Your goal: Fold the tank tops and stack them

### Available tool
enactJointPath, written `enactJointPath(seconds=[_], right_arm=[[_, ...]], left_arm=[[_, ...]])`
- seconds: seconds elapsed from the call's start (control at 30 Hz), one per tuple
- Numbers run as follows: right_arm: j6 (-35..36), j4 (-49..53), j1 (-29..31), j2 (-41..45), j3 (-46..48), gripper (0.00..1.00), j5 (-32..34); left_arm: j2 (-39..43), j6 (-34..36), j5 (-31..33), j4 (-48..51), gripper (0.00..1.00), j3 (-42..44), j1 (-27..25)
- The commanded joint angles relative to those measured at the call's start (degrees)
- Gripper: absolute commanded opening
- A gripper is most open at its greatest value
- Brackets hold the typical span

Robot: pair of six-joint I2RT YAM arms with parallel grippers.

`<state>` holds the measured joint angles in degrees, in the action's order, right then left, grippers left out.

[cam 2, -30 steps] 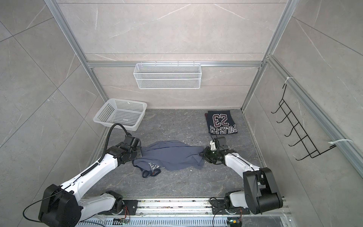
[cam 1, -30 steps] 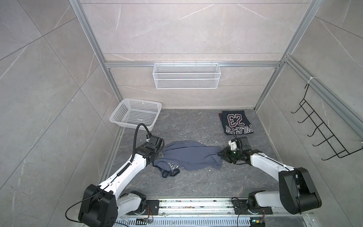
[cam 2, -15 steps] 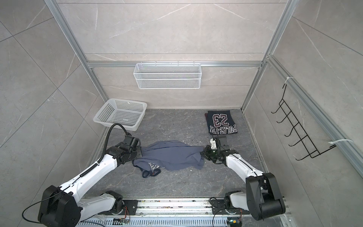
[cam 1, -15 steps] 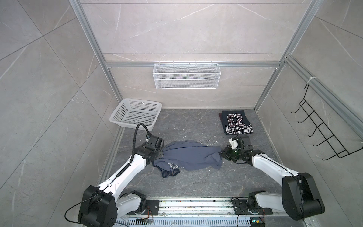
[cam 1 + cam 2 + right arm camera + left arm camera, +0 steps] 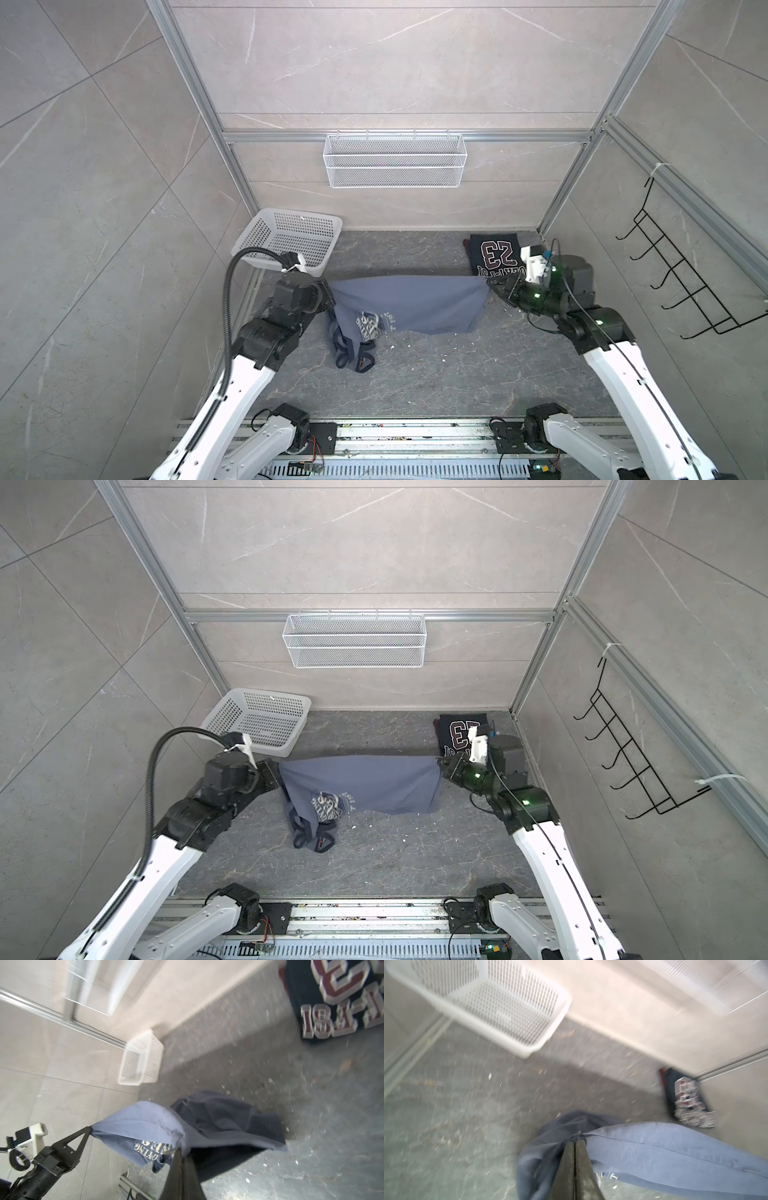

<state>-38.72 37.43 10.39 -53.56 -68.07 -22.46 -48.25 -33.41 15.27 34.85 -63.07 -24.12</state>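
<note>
The slate blue-grey tank top [image 5: 411,305] [image 5: 365,783] hangs stretched between my two grippers above the floor. Its printed end droops down to the floor at the left. At the top's left corner my left gripper [image 5: 330,291] [image 5: 575,1142] is shut on the edge by the armhole. My right gripper [image 5: 489,284] [image 5: 178,1150] is shut on the opposite corner. The right wrist view also shows the left gripper [image 5: 89,1128] pinching the cloth. The navy tank top [image 5: 494,253] [image 5: 457,733] [image 5: 332,1001] lies folded flat at the back right, lettering up, just behind my right wrist.
A white perforated basket [image 5: 291,241] [image 5: 257,721] stands at the back left, behind my left arm. A white wire shelf [image 5: 395,166] hangs on the back wall. A black hook rack [image 5: 685,282] is on the right wall. White crumbs dot the floor.
My right gripper has shut on the blue-grey top's right corner. Both arms have risen and drawn apart, pulling the top from a crumpled heap on the floor into a taut hanging sheet.
</note>
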Motion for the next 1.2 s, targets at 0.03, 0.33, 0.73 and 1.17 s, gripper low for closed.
enactJointPath(seconds=[0.03, 0.33, 0.73, 1.17], right_arm=[[4.1, 12.1, 0.2, 3.5, -13.7, 0.00, 6.4], [5.6, 16.9, 0.2, 5.9, -26.3, 0.00, 9.5], [7.0, 7.1, 0.2, -11.3, -18.7, 0.00, 14.2], [9.7, 17.5, 0.1, -37.0, -72.1, 0.00, 20.1]], left_arm=[[4.6, 4.6, -2.7, -1.6, 0.00, -8.0, 0.3], [4.6, 6.3, -13.8, -0.7, 0.00, -11.5, 0.3], [-32.9, 7.3, -7.1, 12.3, 0.00, -24.0, 0.6], [-47.4, 22.3, -3.7, 7.7, 0.00, -74.0, 1.3]])
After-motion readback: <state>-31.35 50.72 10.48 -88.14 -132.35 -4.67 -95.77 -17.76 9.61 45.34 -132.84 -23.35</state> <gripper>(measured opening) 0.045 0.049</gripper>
